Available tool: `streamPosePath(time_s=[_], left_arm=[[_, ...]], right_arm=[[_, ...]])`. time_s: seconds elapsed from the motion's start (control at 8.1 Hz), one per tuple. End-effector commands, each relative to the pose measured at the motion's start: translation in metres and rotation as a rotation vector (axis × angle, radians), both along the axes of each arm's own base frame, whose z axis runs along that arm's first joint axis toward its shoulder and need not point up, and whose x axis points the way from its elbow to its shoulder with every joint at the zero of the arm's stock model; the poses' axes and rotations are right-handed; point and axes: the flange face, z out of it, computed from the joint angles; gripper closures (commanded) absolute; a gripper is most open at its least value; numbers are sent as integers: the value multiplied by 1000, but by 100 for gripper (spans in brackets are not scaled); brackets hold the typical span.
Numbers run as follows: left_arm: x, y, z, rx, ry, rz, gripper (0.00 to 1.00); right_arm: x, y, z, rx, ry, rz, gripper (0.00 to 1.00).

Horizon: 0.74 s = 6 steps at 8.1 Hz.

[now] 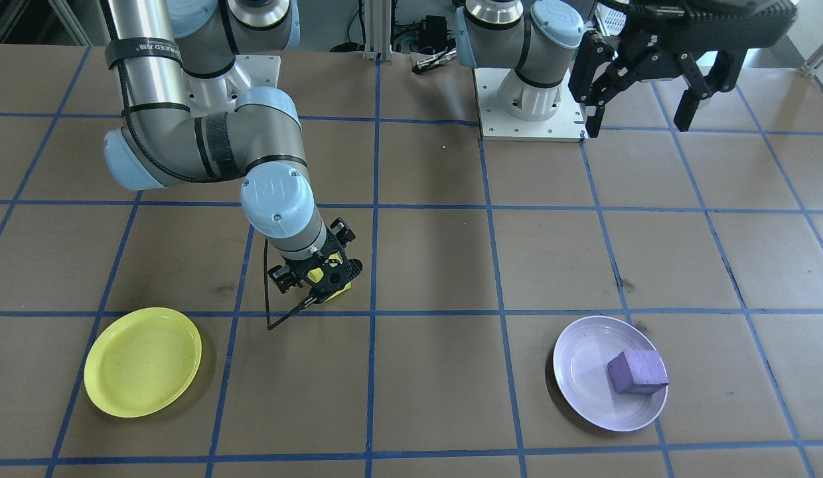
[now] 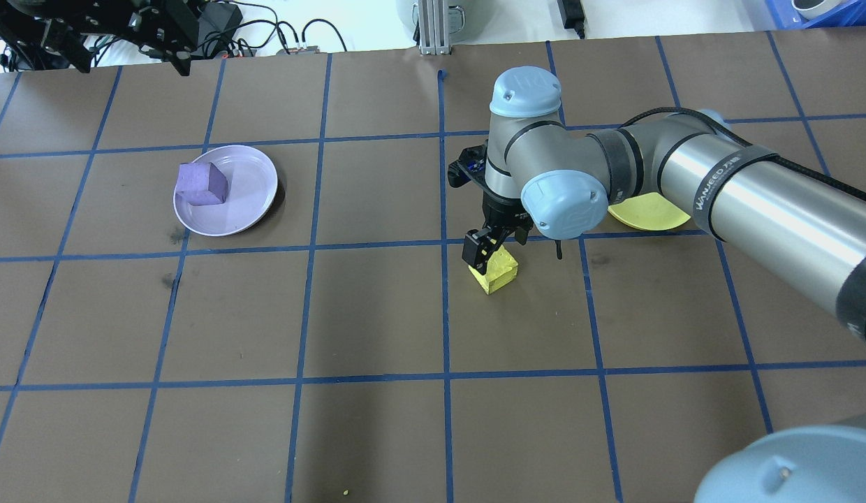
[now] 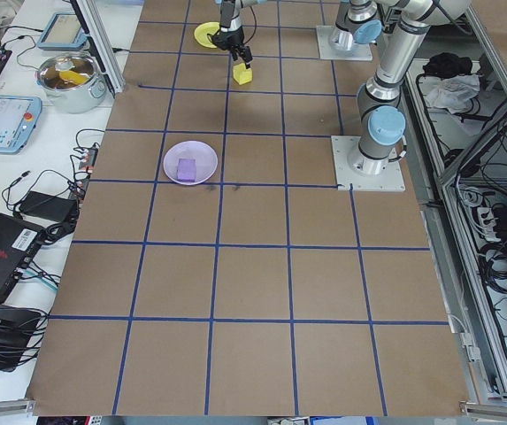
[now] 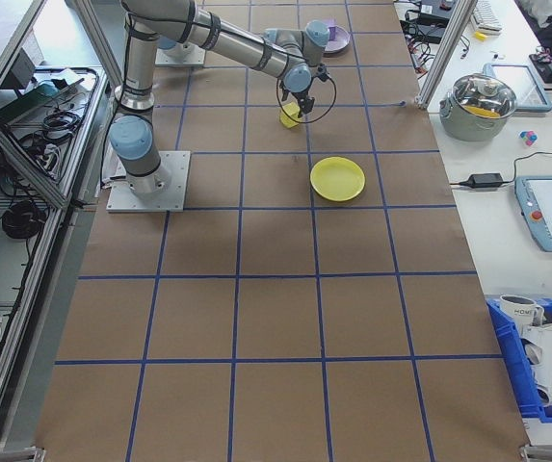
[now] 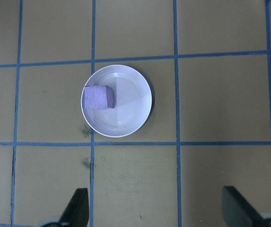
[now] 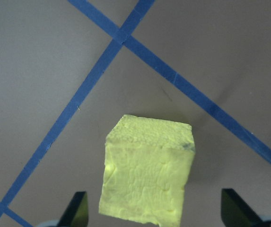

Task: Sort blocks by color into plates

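The yellow block (image 2: pixel 497 272) rests on the brown table, left of the yellow plate (image 2: pixel 649 212) in the overhead view. My right gripper (image 2: pixel 496 250) is lowered over the block and open. In the right wrist view its fingers (image 6: pixel 78 210) stand well clear of the block (image 6: pixel 147 175) on both sides. The purple block (image 1: pixel 637 372) lies in the lavender plate (image 1: pixel 584 372). My left gripper (image 1: pixel 639 123) is open, holds nothing and hangs high near its base. In its wrist view the plate (image 5: pixel 130 113) and purple block (image 5: pixel 99 97) sit far below.
The arm bases stand on white mounting plates (image 1: pixel 531 126) at the robot's side of the table. A steel pot (image 3: pixel 69 78), tablets (image 3: pixel 3 119) and cables lie on benches beyond the table ends. Blue tape lines grid the brown tabletop (image 2: pixel 377 314).
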Motion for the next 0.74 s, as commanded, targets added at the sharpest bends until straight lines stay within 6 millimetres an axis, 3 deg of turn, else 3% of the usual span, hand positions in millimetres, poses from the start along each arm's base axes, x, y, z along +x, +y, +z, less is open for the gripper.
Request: streamPosePath(time_s=[0.0, 0.62], left_arm=[[-1, -9, 4, -74, 1, -4, 0], [-2, -3, -62, 56, 16, -2, 0]], right_arm=[[7, 12, -12, 33, -45, -2, 0], [9, 7, -31, -2, -45, -47, 0]])
